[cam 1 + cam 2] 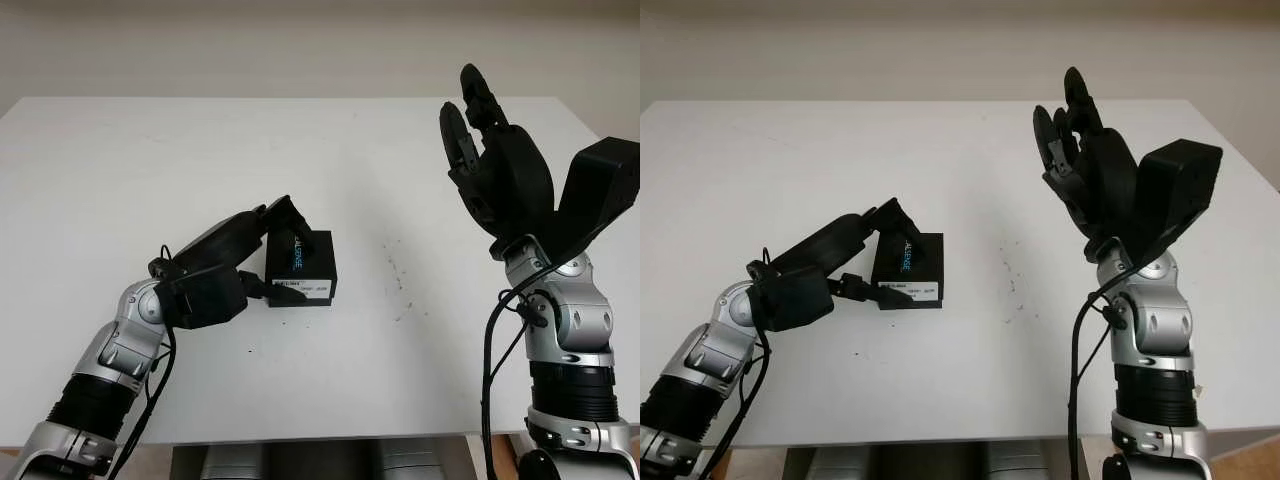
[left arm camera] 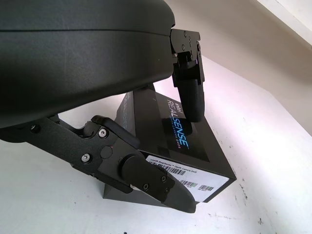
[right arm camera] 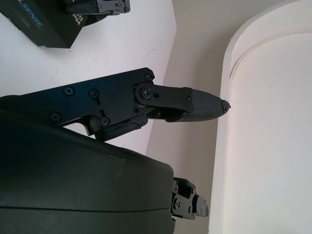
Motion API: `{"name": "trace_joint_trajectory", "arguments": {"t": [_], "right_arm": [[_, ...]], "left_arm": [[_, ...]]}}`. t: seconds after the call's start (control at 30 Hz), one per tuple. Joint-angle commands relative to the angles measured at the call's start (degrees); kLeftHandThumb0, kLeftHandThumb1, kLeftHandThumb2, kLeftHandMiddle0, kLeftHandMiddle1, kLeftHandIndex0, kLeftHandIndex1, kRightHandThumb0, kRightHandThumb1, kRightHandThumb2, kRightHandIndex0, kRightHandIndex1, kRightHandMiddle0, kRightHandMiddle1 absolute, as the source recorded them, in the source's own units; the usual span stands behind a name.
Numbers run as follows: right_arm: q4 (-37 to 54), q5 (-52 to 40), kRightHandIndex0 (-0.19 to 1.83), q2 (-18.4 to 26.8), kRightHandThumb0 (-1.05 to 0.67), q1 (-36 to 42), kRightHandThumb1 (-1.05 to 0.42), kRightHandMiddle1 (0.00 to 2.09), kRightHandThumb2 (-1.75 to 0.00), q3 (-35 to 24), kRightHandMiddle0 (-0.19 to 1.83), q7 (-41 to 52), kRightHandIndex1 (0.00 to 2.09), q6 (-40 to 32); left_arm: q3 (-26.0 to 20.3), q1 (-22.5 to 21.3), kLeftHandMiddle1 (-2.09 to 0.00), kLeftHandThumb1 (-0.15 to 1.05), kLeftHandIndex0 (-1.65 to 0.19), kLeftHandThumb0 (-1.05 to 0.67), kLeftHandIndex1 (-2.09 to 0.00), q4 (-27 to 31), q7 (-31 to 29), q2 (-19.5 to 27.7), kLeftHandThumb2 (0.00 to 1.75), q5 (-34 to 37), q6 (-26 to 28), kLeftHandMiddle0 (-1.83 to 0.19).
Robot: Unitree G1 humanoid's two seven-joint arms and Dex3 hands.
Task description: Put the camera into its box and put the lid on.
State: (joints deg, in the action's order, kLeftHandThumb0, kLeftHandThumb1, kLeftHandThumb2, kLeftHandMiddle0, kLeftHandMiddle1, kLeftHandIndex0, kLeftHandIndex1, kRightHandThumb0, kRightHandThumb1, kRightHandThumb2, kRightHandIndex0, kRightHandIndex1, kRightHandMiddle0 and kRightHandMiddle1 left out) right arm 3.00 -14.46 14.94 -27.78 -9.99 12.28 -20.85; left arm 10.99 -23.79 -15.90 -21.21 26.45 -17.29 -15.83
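White worktop (image 1: 200,150): black lidded camera box (image 1: 305,268) near centre, grasped at its 9 o'clock side by left robot hand (image 1: 262,255); right robot hand (image 1: 490,150) released, raised at 3 o'clock.

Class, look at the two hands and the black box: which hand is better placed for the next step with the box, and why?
Probably the left hand: its fingers already clasp the box on the table. The right hand is open, raised well off to the side.

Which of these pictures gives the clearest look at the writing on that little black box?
The left wrist view: the black box sits close up, with "REALSENSE" on top and a white barcode label on its side, held by the left hand. Both eye views show it small on the white table; the right wrist view catches one corner.
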Motion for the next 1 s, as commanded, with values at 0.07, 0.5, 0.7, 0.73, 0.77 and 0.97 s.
{"name": "trace_joint_trajectory", "arguments": {"t": [0.07,0.5,0.7,0.73,0.77,0.97], "right_arm": [[-0.6,-0.3,-0.16,0.4,-0.56,-0.6,-1.05,0.05,-0.45,-0.7,-0.12,0.1,0.05,0.6],[-0.4,0.3,-0.16,1.3,-0.57,-0.5,-1.05,0.05,-0.46,-0.6,-0.13,0.9,0.05,0.6],[-0.1,0.5,-0.15,1.4,-0.58,-0.6,-1.05,0.06,-0.45,-0.5,-0.12,0.5,0.06,0.0],[-0.2,0.4,-0.15,1.4,-0.58,-0.6,-1.05,0.05,-0.45,-0.5,-0.12,0.7,0.05,0.0],[-0.2,0.3,-0.16,1.5,-0.58,-0.6,-1.05,0.05,-0.45,-0.5,-0.12,0.9,0.05,0.1],[-0.3,0.4,-0.16,1.4,-0.58,-0.6,-1.05,0.05,-0.46,-0.5,-0.13,1.0,0.05,0.4]], "left_arm": [[0.5,0.9,-1.68,1.05,-0.02,-0.25,-1.57,-0.5,-0.2,0.3,0.10,0.1,-2.6,-0.06],[3.7,0.9,-0.68,1.05,0.11,-0.45,-0.92,1.9,-3.0,3.5,0.19,-7.7,3.1,0.01],[7.3,-0.4,-0.01,1.05,0.19,-0.83,-0.02,5.0,-8.5,6.4,0.40,-14.8,7.9,0.19],[7.7,-0.5,0.00,1.05,0.19,-0.86,-0.01,5.5,-9.2,6.6,0.46,-15.7,8.7,0.19],[8.1,-0.7,0.00,1.05,0.19,-0.88,0.00,6.0,-9.8,6.8,0.49,-16.5,9.4,0.19],[9.7,-1.5,0.00,1.05,0.19,-0.92,0.00,6.5,-10.8,7.8,0.65,-20.2,10.3,0.19]]}}
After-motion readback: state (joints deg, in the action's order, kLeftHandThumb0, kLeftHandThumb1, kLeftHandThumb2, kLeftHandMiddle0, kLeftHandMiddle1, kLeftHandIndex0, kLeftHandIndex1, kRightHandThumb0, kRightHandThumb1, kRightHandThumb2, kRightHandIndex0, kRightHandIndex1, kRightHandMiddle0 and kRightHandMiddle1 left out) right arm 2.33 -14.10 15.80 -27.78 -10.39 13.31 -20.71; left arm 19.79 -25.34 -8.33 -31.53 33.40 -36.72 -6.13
